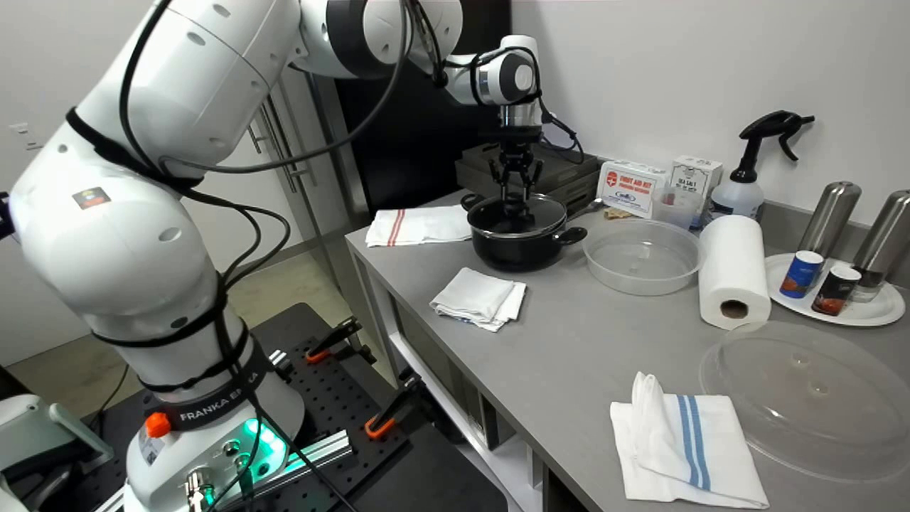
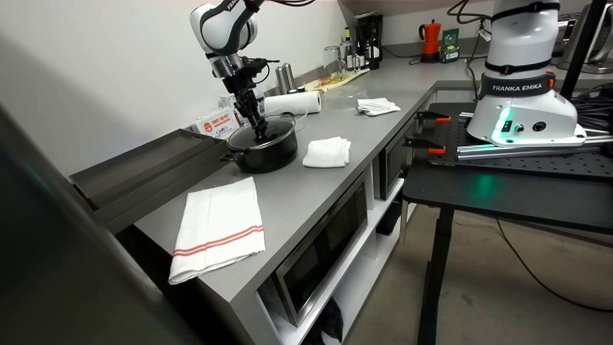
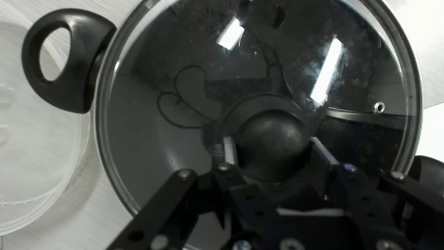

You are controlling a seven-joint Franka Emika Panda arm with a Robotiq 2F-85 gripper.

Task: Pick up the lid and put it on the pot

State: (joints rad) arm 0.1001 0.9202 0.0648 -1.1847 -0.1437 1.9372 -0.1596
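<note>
The clear glass lid [image 1: 548, 211] with its metal rim lies level over the black pot [image 1: 517, 252], its rim along the pot's rim. In an exterior view the lid [image 2: 283, 127] also shows on top of the pot [image 2: 269, 159]. My gripper [image 1: 516, 205] points down at the lid's centre. In the wrist view the fingers [image 3: 273, 150] are on both sides of the black knob [image 3: 272, 139], shut against it. The lid's glass [image 3: 149, 114] fills most of that view, and the pot's side handle [image 3: 79, 92] sticks out at left.
A clear glass bowl [image 1: 643, 256] stands close beside the pot's handle. A paper towel roll [image 1: 732, 270], a larger clear plate [image 1: 810, 405] and folded towels [image 1: 478, 295] lie on the counter. Dark grey trays [image 2: 143, 172] and a first aid box [image 2: 218, 123] are behind the pot.
</note>
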